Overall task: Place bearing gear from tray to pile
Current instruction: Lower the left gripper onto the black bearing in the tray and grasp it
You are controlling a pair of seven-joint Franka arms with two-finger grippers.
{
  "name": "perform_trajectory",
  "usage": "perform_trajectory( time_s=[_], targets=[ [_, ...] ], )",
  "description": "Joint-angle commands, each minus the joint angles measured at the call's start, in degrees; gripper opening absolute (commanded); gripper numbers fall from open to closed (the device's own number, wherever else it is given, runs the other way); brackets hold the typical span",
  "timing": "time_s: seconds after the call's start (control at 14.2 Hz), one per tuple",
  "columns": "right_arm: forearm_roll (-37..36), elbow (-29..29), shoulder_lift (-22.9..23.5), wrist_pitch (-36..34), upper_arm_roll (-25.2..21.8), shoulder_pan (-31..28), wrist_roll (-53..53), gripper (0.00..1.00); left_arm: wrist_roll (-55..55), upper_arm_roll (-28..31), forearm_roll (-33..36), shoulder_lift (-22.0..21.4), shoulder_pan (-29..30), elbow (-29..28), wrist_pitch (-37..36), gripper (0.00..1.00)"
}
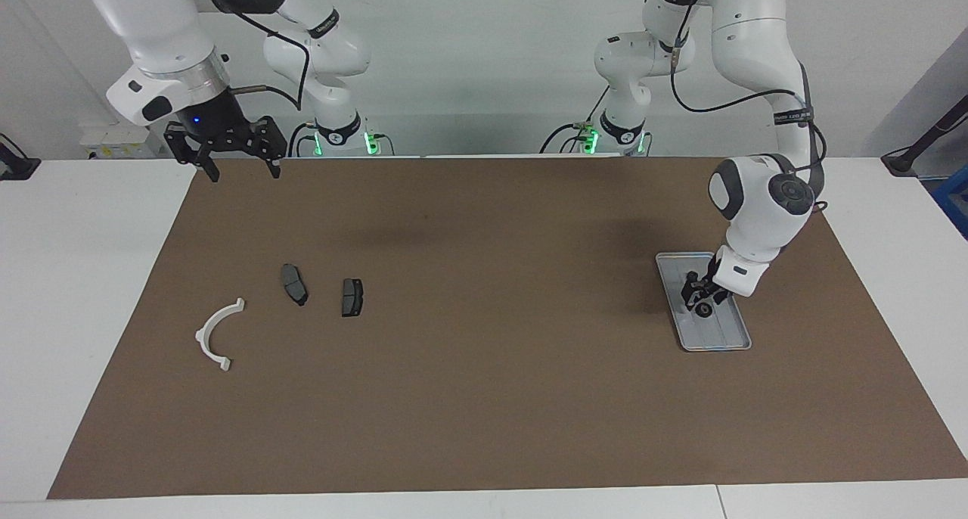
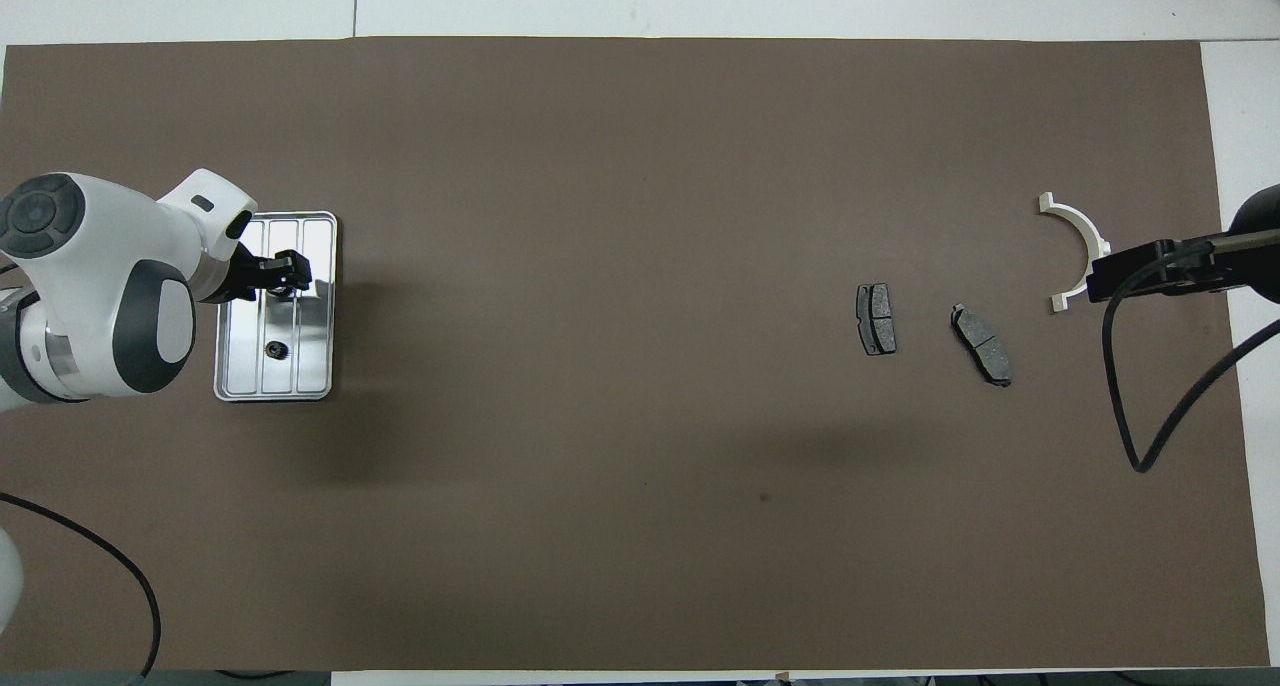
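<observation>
The silver tray lies toward the left arm's end of the table and also shows in the overhead view. My left gripper is low over the tray's middle, and the overhead view shows it too. A small dark round bearing gear shows near its tips; I cannot tell whether it is held. The pile lies toward the right arm's end: a white half-ring bracket and two dark plates. My right gripper waits open and empty, raised high over the right arm's end of the mat.
A brown mat covers the table. In the overhead view a small dark spot shows on the shiny tray, the bearing gear. The bracket and plates show there, the right gripper overlapping the bracket.
</observation>
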Motion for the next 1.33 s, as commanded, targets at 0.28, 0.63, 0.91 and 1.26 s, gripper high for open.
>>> perform_trajectory(
  time_s=[0.28,0.63,0.91,1.26],
  targets=[
    [0.75,-0.64,-0.87,-0.19,-0.21,-0.51,-4.91,1.00,-0.27,0.39,1.17,1.63,0.24,-0.50,3.09,0.61],
    [1.10,-1.86,-1.57,-0.28,-0.13,-0.51,-4.14,1.00,-0.27,0.30,1.08,1.72,-0.02,-0.33,2.56,0.19],
    [1.19,-4.14,-1.57,1.64,-0.04,0.19,-3.43,1.00,-2.37,0.30,0.64,2.41,-1.77,7.03,-7.68,0.00],
    [1.19,-12.76,-0.70,13.59,0.31,1.86,-3.26,1.00,-27.19,0.30,0.46,3.29,-14.84,18.56,-19.32,0.00]
  ],
)
